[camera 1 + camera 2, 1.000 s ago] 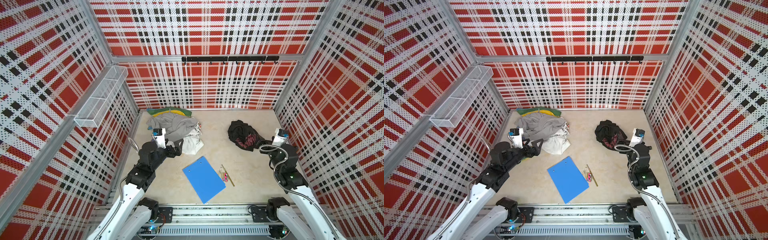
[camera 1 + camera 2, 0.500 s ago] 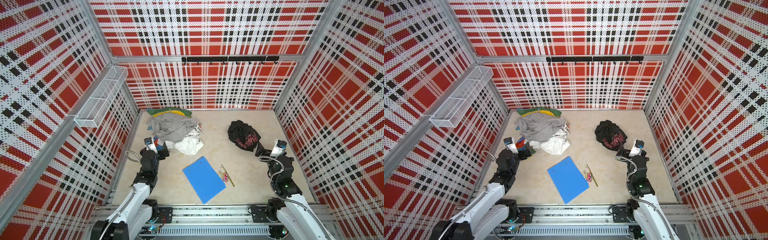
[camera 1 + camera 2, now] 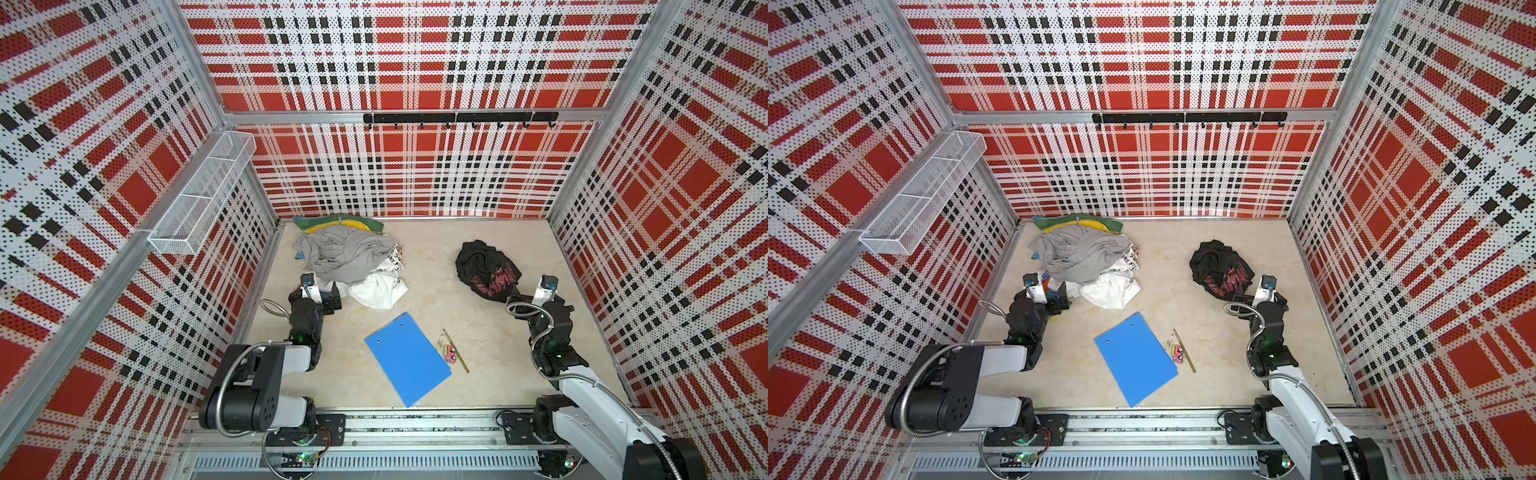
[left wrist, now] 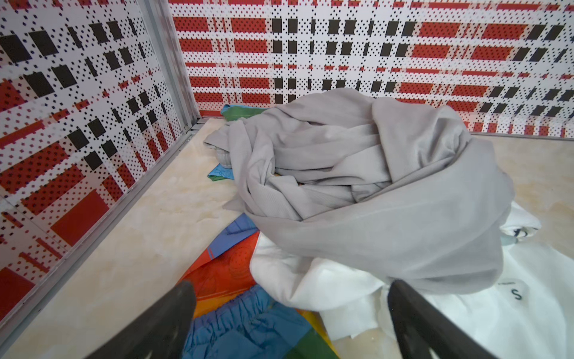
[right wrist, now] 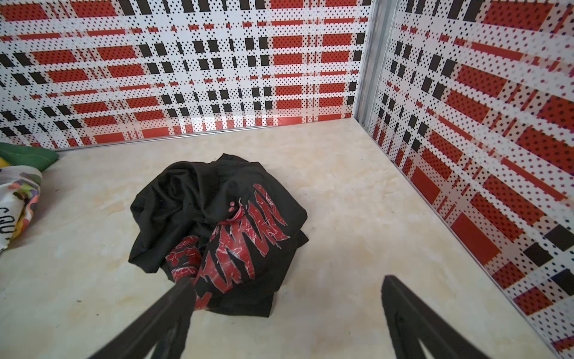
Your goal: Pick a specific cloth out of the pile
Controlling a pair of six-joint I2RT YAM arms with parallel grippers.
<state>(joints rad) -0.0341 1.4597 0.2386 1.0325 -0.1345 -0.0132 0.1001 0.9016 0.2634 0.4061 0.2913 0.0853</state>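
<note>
- The table (image 3: pixel 436 257) carries two separate heaps, and neither has shifted over the last second
- The pile (image 3: pixel 347 255) sits in the far left corner, the grey garment (image 4: pixel 357 174) on top and a white one with lettering spilling out toward you
- Your cloth (image 3: pixel 485 270), the black one with the jagged red print, lies crumpled on bare table at the far right, well apart from the pile, so it looks properly singled out
- The blue clipboard (image 3: pixel 407 359) lies flat between your two arms, untouched
- Here's the change: both grippers have drawn back a little, still close to the fabric
- Your left gripper (image 4: pixel 290 284) has drawn back to the pile's near edge, jaws spread wide over a colourful garment with nothing between them
- Your right gripper (image 5: pixel 285 279) has drawn back a little too, jaws wide and empty; one finger crosses the cloth's near hem in the wrist view, and you can't tell whether it touches
- The pencil (image 3: pixel 456 351) beside the clipboard hasn't moved
- With the cloth let go and lying alone, the picking looks done, and all that's left for you is the retreat
</note>
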